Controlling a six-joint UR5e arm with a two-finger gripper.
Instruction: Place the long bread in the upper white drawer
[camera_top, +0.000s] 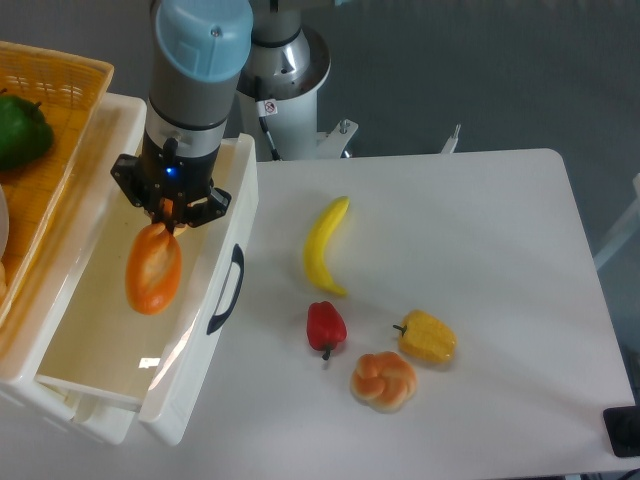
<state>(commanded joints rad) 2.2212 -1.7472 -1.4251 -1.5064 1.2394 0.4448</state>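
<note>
My pincer (165, 212) clenched on top end of long bread (153, 271), loaf hanging end-on over open upper white drawer (120, 395). Best practice, by my judgement: lower between walls, lay loaf lengthwise, release near floor.

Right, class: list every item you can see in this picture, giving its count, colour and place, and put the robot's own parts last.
long bread: one, orange-brown, hanging end-on from the gripper over the open drawer
upper white drawer: one, white with a dark handle, pulled open at the left
woven basket: one, orange, far left behind the drawer
green vegetable: one, in the basket
banana: one, yellow, on the table right of the drawer
red pepper: one, below the banana
bell pepper: one, yellow, right of the pepper
knotted bun: one, golden, nearest the front edge
table: one, white
gripper: one, black, shut on the bread
</note>
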